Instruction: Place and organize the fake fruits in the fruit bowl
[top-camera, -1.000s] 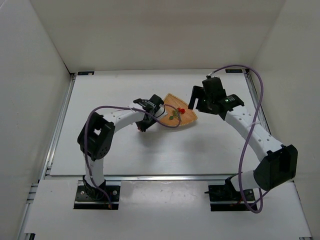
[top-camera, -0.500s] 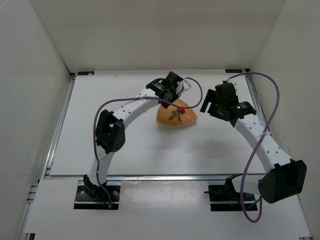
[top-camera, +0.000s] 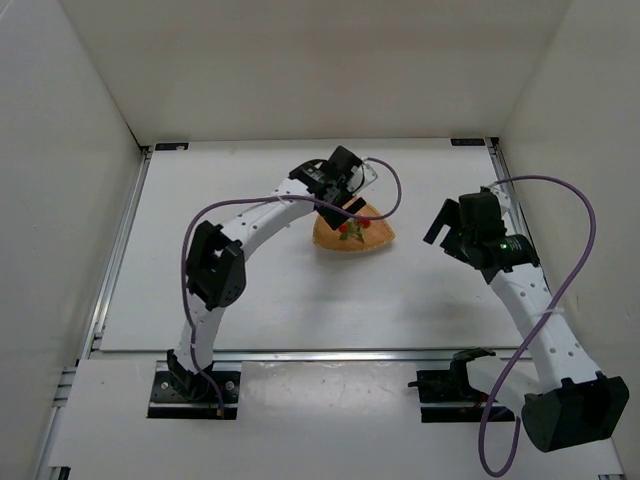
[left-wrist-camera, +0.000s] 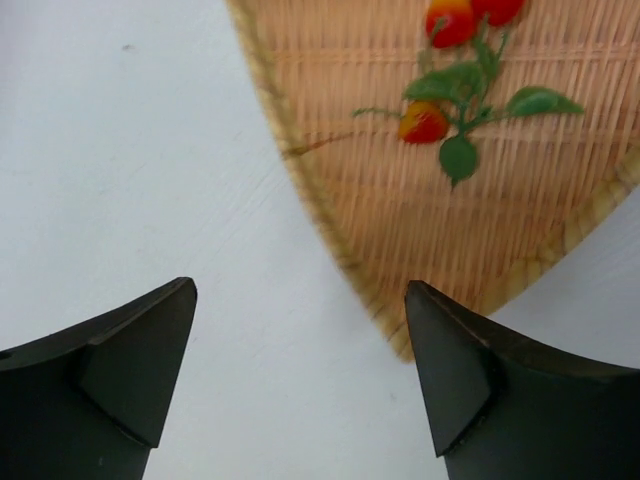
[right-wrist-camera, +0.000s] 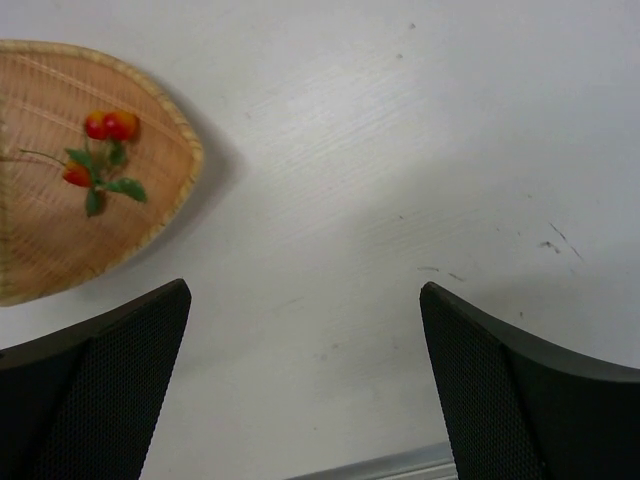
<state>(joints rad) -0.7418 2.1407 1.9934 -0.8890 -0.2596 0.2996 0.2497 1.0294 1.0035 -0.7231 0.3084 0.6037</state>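
Note:
The fruit bowl (top-camera: 372, 238) is a light-brown woven dish of rounded-triangle shape, lying mid-table. The fake fruits (top-camera: 350, 228), a small sprig of red-orange berries with green leaves, lie inside it, held by nothing. My left gripper (top-camera: 338, 207) hovers over the bowl's far-left edge, open and empty. In the left wrist view the bowl's rim (left-wrist-camera: 300, 190) runs between the gripper (left-wrist-camera: 298, 288) fingertips, with the fake fruits (left-wrist-camera: 455, 85) farther in. My right gripper (top-camera: 440, 222) is open and empty, well to the right of the bowl. Its wrist view shows the bowl (right-wrist-camera: 40, 235) and fake fruits (right-wrist-camera: 105, 155) at upper left.
White walls enclose the table on three sides. A metal rail (top-camera: 510, 190) runs along the right edge close to the right arm, and another (top-camera: 125, 230) along the left. Purple cables (top-camera: 575, 270) loop off both arms.
The left gripper swung from the bowl's left side to its far edge and opened, leaving the sprig in the bowl. The right arm drew back to the right and opened wider.

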